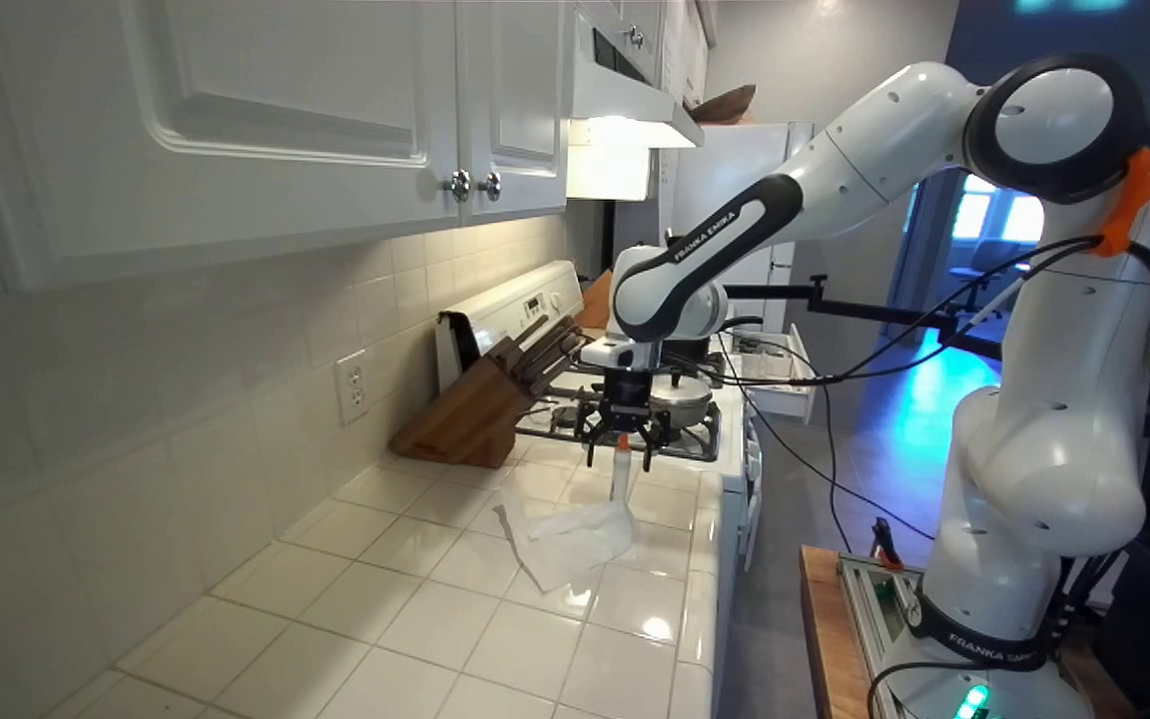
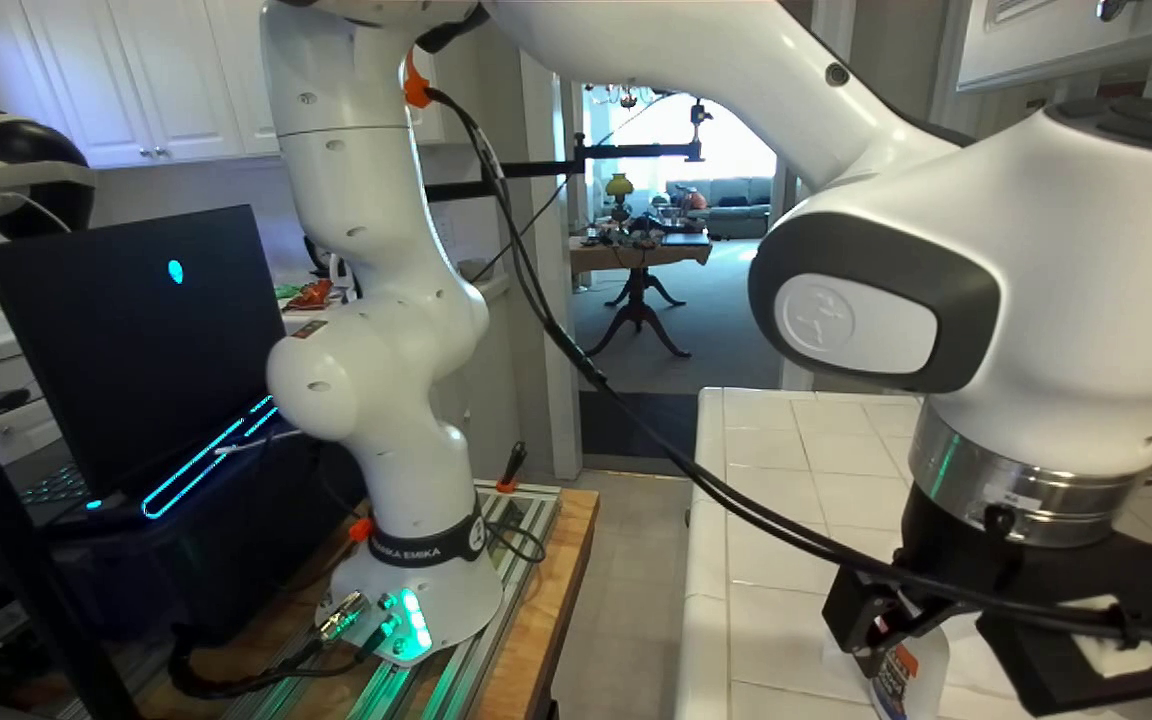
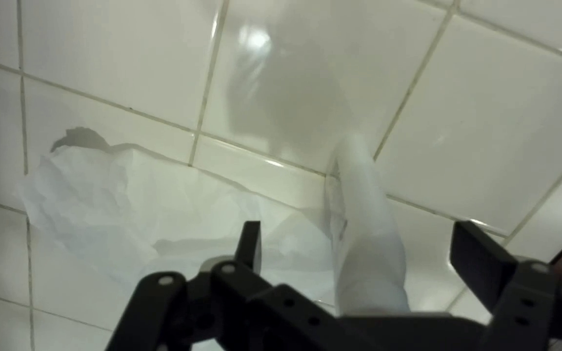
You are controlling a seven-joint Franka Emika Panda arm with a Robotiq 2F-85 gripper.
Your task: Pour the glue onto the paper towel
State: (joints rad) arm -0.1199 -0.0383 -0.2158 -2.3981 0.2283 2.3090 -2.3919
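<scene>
The glue bottle (image 1: 621, 473) stands upright, or very nearly, on the tiled tabletop (image 1: 495, 629), its orange cap (image 1: 623, 439) uppermost, so that its long axis points up into the jaws. These straddle the bottle from above, spread wide, with a gap on either flank in the wrist view, and have hold of nothing. The coming move turns on that line-up: if the pour lies ahead, closing should catch the bottle with little sideways shift, and lifting and tipping it would follow; if it is done, the jaws can rise clear along the same axis. White on white, I cannot tell which. The rumpled paper towel (image 1: 575, 539) lies just beside the bottle; whether sheet and base touch is unclear. On the bottle's side away from the towel, and apart from it, stand the wooden knife block (image 1: 465, 414) and the gas stove (image 1: 515, 320).
</scene>
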